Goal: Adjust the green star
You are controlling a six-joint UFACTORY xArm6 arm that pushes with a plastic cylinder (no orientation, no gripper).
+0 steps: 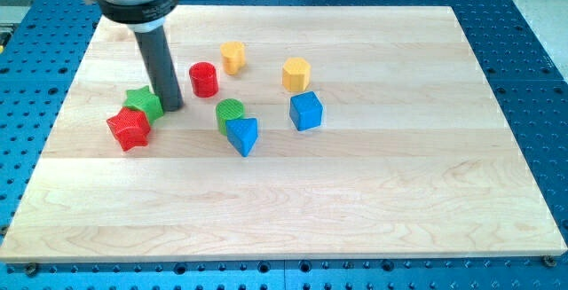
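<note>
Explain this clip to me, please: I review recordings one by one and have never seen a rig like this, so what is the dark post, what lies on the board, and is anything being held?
There is one picture, from a single camera looking down at a slant on a pale wooden board lying on a blue perforated metal table. The dark post is the end of a robot arm: a straight rod with no gripper. It holds nothing; it can only push things by sliding its lower end, my tip, along the board.

Scattered on the board are small coloured plastic blocks: a green star, a red star, a red cylinder, a green cylinder, a blue wedge-like block, a blue cube, and two yellow blocks.

My tip stands right beside the green star, on its right in the view; the red star touches the green one from the lower left.
</note>
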